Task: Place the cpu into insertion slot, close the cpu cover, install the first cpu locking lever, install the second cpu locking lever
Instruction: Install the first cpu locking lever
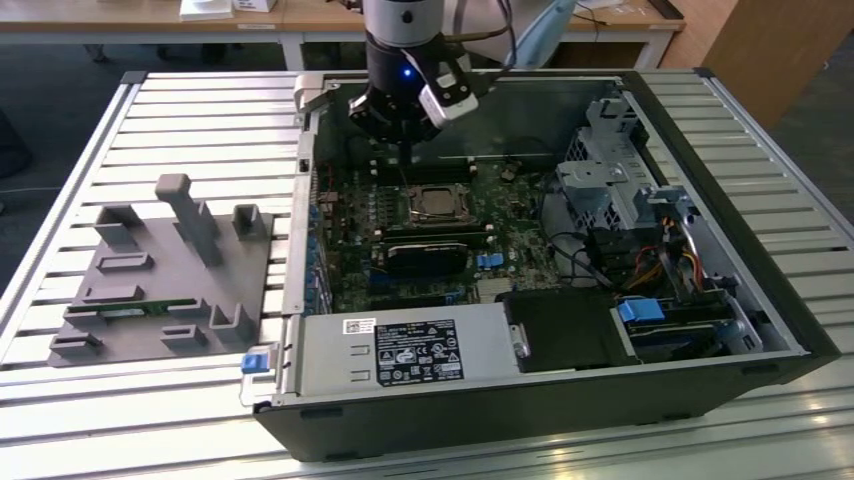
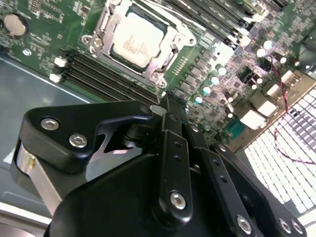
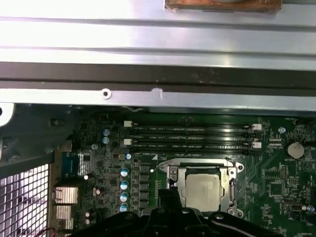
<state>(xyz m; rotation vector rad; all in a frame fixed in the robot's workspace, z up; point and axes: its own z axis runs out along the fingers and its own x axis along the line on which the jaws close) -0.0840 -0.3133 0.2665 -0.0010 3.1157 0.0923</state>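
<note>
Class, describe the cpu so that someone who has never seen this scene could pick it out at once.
Find the open black computer case lying on the slatted table, then the green motherboard inside it. On it, beside the long black memory slots, sits the cpu. It is the only flat, dull silver square there, framed by the shiny cpu cover.

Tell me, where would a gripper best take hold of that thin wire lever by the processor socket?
Probably the free end of the lever, which sticks up clear of the cpu cover, just by the gripper. Come from above and pinch across the thin wire; the rest seems to run close along that cover, leaving little room.
</note>
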